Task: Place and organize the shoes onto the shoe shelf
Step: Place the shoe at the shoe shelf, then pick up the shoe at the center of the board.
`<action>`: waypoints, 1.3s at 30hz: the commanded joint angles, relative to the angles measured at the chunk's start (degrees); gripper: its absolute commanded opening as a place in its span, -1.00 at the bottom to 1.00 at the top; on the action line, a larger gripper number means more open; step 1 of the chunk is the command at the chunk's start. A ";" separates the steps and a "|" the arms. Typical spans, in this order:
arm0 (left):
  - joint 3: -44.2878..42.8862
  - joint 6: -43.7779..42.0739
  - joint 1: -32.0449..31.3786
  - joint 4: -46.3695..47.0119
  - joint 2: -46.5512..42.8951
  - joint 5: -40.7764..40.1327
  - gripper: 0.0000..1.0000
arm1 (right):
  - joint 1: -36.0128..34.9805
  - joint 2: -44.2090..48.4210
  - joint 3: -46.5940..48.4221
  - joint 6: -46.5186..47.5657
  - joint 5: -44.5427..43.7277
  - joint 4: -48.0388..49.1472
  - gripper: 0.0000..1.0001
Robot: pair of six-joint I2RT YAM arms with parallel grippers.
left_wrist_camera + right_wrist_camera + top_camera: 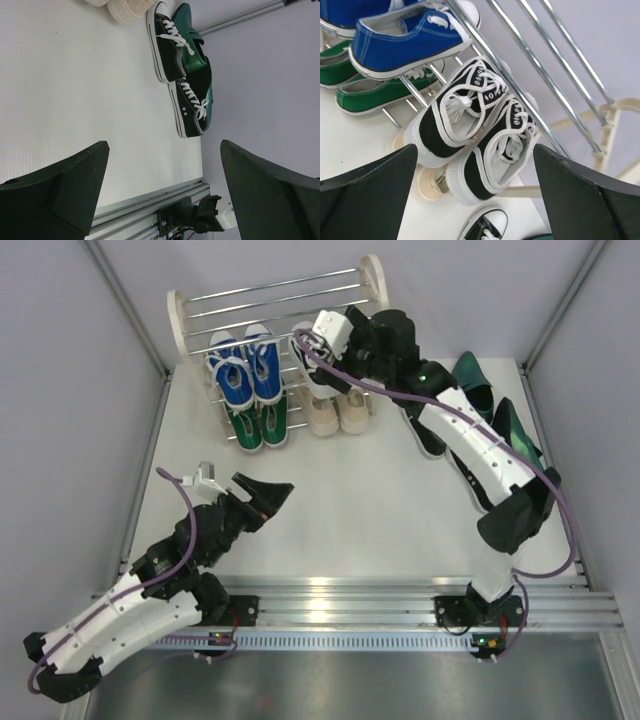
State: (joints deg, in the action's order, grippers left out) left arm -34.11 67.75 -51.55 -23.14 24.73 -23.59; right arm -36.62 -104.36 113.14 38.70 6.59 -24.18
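Gaping empty: left fingers (60,192), right fingers (367,187); black-white sneakers (470,132) on shelf (179,325); lettering unreadable.

Open tabletop (330,500) lies between the left gripper (272,498) and the shoe shelf (179,320). Black sneakers (167,47) and green dress shoes (512,428) obstruct the tabletop's right side.
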 commanded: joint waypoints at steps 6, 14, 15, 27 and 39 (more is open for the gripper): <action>-5.27 -2.18 0.13 2.13 3.83 0.39 0.96 | 5.22 16.09 -6.08 -2.65 17.19 -11.92 0.99; -8.78 -2.71 0.13 2.22 15.59 4.43 0.96 | 23.15 30.87 -26.64 -7.49 25.92 -20.20 0.99; -9.13 -2.53 0.13 2.30 16.65 4.96 0.96 | 25.26 31.92 -28.05 -7.84 27.23 -20.72 0.99; -11.42 -0.60 0.13 4.59 30.81 12.78 0.96 | 48.57 18.52 -30.97 -1.96 31.64 -32.41 0.90; -10.54 0.28 -0.04 6.70 35.12 15.42 0.96 | 45.77 -1.81 -16.91 -18.39 30.16 -24.51 0.55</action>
State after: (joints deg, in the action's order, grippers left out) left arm -43.27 67.29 -51.51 -19.75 59.79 -9.02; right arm 11.07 -103.50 90.59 24.53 37.32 -52.14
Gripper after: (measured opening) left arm 0.982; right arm 0.781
